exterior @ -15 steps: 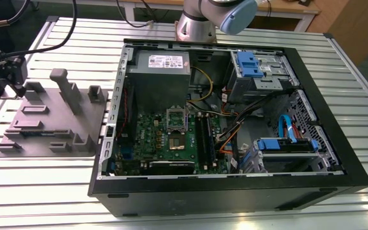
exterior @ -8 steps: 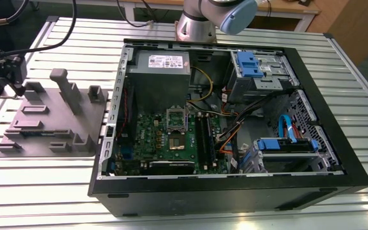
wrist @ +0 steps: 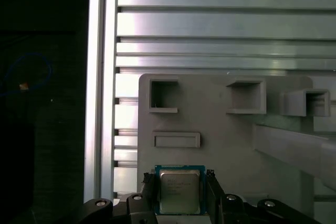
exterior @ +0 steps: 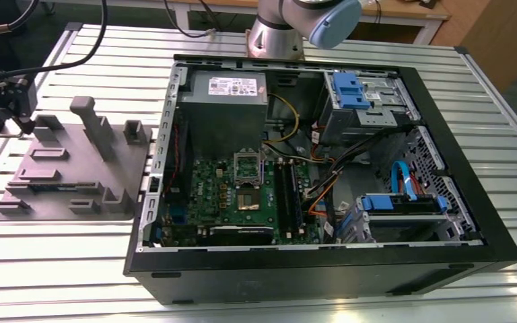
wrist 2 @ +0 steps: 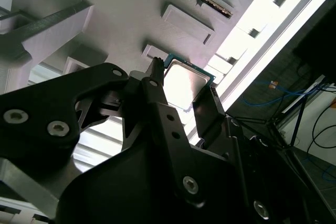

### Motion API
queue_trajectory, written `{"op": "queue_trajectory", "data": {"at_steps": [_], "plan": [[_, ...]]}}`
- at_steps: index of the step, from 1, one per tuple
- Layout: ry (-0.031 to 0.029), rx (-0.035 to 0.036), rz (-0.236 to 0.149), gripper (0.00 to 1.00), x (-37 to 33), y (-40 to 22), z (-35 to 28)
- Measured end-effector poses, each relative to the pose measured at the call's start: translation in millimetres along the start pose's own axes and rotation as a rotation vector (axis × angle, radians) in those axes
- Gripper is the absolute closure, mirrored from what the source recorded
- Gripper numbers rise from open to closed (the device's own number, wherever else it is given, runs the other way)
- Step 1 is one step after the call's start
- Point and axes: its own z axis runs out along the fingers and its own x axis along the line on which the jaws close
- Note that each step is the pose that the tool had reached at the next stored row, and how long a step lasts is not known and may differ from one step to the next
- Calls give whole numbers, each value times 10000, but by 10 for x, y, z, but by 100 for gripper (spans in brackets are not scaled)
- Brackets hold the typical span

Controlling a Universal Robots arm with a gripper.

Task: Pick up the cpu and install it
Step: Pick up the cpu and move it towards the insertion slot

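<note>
Cpu [wrist: 179, 191]: was held flat above the grey tray [wrist: 236, 145], framed by the gripper [wrist: 179, 176].
Gripper: straddled the cpu; clamped, not slack.
Handling: probably light, stiff, fragile underneath; take opposite edges.

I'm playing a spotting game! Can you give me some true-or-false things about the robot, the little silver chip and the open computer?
1. The cpu is already in the socket on the motherboard. False: it is at the gripper, over the grey tray, away from the socket.
2. The computer case lies open, with its inside showing. True.
3. The gripper is inside the computer case. False: it is outside it, over the grey tray at the exterior view's left.
4. The motherboard is green. True.
5. The cpu's top is silvery. True.
</note>
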Motion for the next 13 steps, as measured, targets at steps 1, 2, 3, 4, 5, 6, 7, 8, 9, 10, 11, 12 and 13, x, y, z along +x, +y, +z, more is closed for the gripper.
{"op": "queue_trajectory", "data": {"at_steps": [1, 2, 3, 4, 5, 6, 7, 8, 9, 10, 11, 12, 13], "plan": [[0, 0, 0, 53, 0, 0, -2], [1, 0, 0, 53, 0, 0, -3], [1, 1, 0, 53, 0, 0, -3], [2, 1, 0, 53, 0, 0, -4], [1, 1, 1, 53, 0, 0, -3], [2, 1, 0, 53, -3, 0, -4], [3, 1, -1, 53, -8, 0, -5], [2, 1, -1, 53, -16, 0, -4], [0, 0, 0, 53, -21, 0, -3], [-1, 0, 0, 53, -23, 0, -3], [0, 1, 1, 53, -23, 0, -3], [0, 0, 0, 53, -24, 0, -3], [0, 0, 0, 53, -25, 0, -3]]}}
